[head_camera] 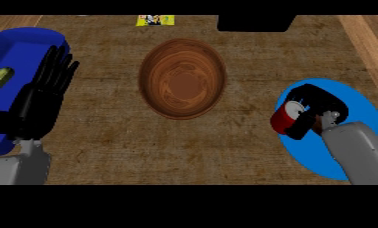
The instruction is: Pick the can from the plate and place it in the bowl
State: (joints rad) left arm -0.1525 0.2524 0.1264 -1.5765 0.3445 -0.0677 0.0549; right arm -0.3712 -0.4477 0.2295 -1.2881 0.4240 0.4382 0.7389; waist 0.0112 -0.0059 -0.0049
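— Lifting: how is it done?
— The can point(286, 120), clasped by the right hand point(316, 106) over the plate point(347, 102), should be raised upright, then carried leftward to the bowl point(182, 79). The left hand point(46, 89) is rested, fingers straight.

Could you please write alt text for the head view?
The right hand curls round a red can over a blue plate. A wooden bowl sits mid-counter; the left hand rests open at left.
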